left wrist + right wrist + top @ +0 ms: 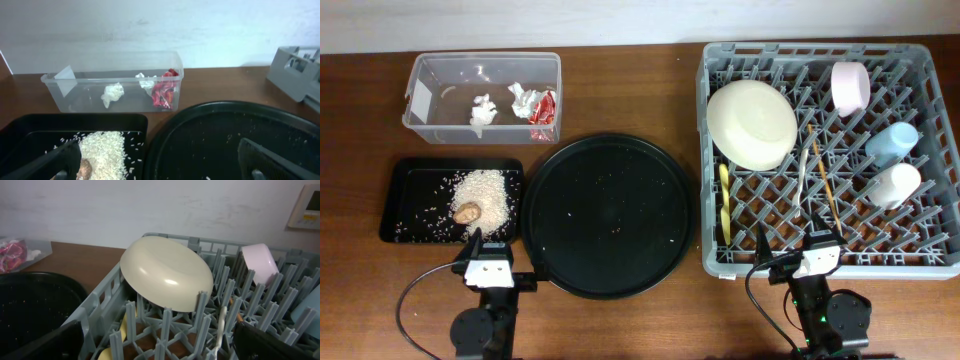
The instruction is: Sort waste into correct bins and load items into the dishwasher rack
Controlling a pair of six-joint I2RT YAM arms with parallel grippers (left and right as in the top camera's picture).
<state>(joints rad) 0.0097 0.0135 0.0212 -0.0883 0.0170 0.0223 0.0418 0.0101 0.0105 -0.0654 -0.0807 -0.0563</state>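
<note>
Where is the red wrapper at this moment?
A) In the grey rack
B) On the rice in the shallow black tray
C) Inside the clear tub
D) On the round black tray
C: the wrapper lies inside the tub, at its right end beside the tissue wads.

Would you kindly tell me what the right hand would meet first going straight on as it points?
Most likely upright pegs of the dishwasher rack, just before the large cream bowl; depth is unclear.
</note>
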